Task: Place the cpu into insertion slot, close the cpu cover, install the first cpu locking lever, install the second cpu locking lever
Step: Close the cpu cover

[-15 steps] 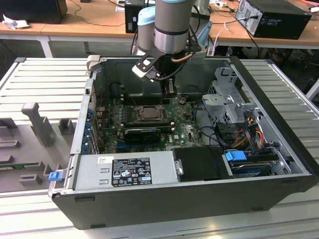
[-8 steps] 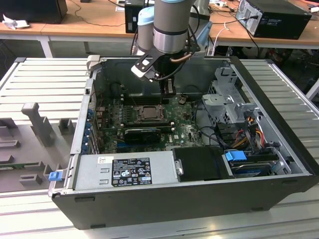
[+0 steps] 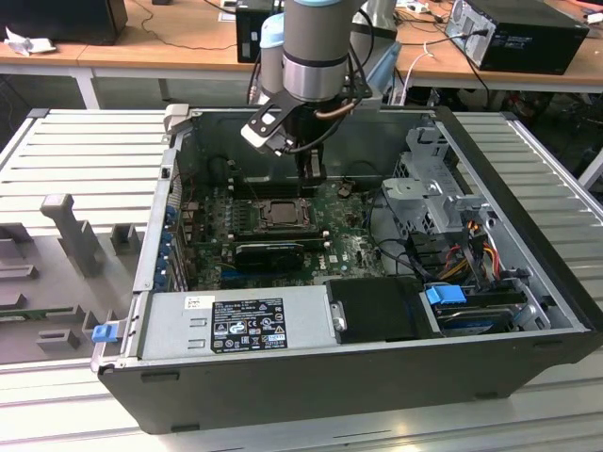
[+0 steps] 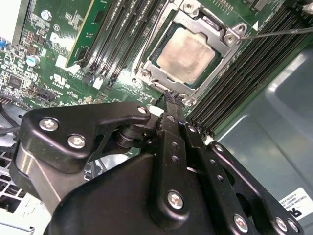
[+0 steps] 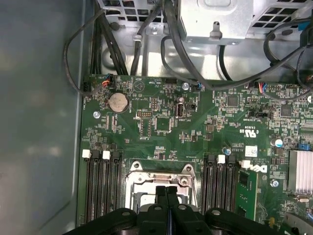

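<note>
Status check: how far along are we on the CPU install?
Done: the cpu lies under the closed cpu cover. In hand: the shut, empty gripper is at the cover's edge. Left: one lever rod juts out free, seemingly not latched.

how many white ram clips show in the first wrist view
4 clips: two side by side on one side of the cover, two on the other. The gripper may hide more.
</note>
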Controlling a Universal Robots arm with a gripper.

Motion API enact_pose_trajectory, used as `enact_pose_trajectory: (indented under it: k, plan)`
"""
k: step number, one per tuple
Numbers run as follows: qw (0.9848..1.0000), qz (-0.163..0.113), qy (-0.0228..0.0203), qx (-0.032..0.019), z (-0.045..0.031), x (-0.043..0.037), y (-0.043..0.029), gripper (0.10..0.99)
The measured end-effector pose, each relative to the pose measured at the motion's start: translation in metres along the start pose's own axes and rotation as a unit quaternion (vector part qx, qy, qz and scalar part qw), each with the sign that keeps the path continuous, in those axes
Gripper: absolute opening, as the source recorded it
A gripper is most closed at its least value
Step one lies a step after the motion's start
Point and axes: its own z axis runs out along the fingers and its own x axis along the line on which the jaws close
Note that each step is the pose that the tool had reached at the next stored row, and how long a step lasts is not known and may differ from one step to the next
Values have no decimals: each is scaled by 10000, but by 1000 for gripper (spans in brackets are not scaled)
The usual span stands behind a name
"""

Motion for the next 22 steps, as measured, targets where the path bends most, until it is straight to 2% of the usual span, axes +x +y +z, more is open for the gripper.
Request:
enact_pose_trajectory:
  k: [3,4,6,7,10,13,16,17,22]
  plan:
    - [10000,0,-1,0,18,2,-59,106]
    - [10000,0,1,1,39,4,-96,106]
    - [10000,0,0,0,123,7,-227,106]
    - [10000,1,0,0,150,6,-250,106]
    - [10000,-1,0,0,240,-8,-285,106]
    - [10000,-5,-1,1,259,-9,-321,106]
    - [10000,-23,1,0,292,-3,-450,106]
    - [10000,-28,0,1,314,-3,-473,106]
    - [10000,-50,-2,4,406,-6,-494,106]
